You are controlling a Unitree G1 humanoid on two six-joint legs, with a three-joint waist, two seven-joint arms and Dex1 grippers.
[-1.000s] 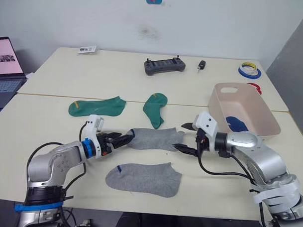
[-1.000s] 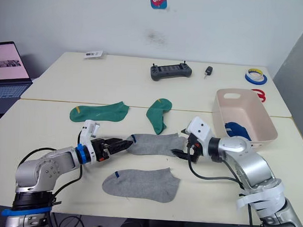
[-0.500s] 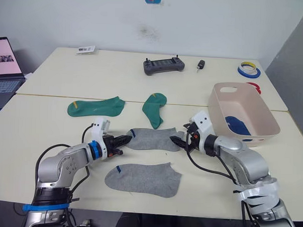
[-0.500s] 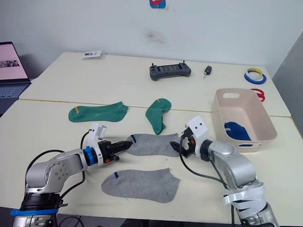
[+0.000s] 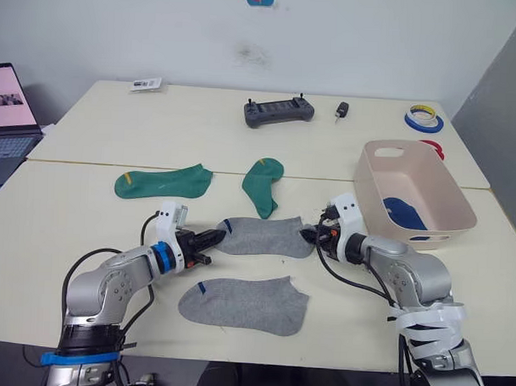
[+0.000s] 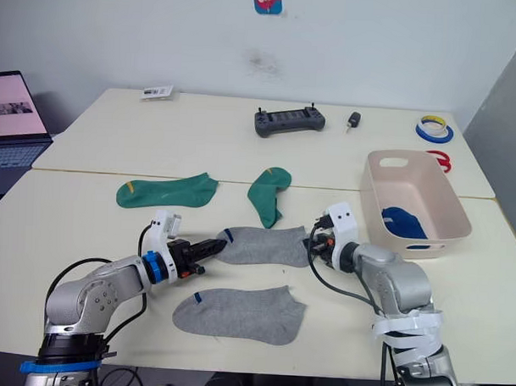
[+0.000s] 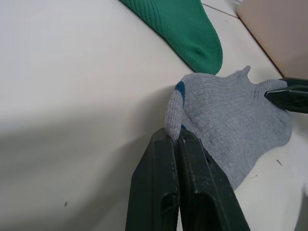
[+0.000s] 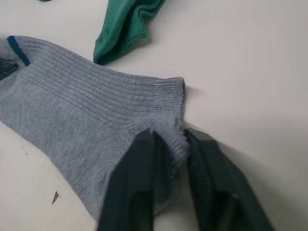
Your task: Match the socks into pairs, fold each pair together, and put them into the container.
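L hand [image 7: 174, 137] pinching grey sock [image 7: 231, 127] toe; green sock [image 7: 185, 29] beyond; R fingertip [image 7: 286, 92] opposite end.

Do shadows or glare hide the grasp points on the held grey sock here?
Left eye view: even light, no glare on the table. Left wrist view: soft shadow beside the upper grey sock, pinched tip readable. Right wrist view: thin shadow under its cuff.

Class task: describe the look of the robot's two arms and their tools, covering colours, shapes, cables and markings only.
Both arms are silver-grey and rounded, with loose black cables looping beside them. The left tool has two slim black tapered fingers behind a white wrist block and a bright blue ring. The right tool has the same black fingers and white block, with small orange details at the wrist. White bands wrap the right upper arm.
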